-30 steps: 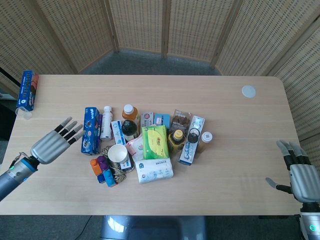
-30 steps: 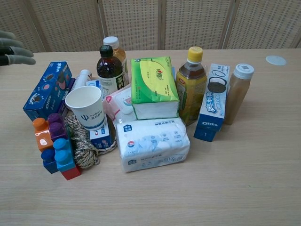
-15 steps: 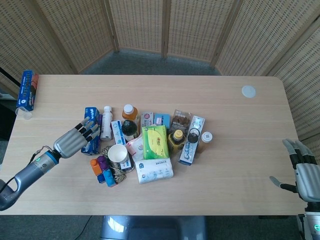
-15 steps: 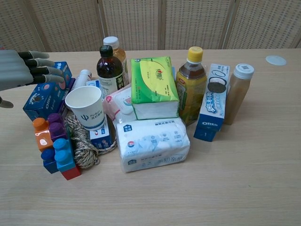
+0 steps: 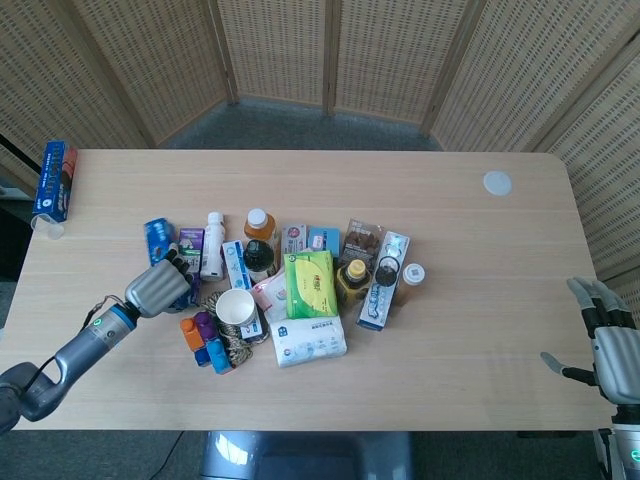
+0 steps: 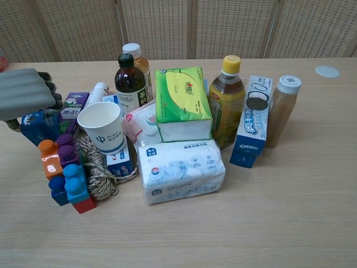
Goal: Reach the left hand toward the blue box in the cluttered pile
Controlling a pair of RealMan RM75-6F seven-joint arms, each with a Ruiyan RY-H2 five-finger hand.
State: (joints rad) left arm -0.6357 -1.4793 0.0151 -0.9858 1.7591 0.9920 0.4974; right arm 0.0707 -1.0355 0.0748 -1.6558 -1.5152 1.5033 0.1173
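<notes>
Left hand is on the blue box at the pile's left edge

The blue box [image 5: 159, 240] sits at the left edge of the clutter, toward the table's [image 5: 450, 380] left end, tipped up under the left hand [image 5: 160, 286], whose fingers curl over its top and grip it. Just beside it stand a small purple carton [image 6: 73, 104] and a white paper cup [image 6: 103, 127], with stacked toy blocks [image 6: 66, 174] in front. The right hand [image 5: 607, 345] hovers off the table's right edge, fingers spread, holding nothing.
</notes>
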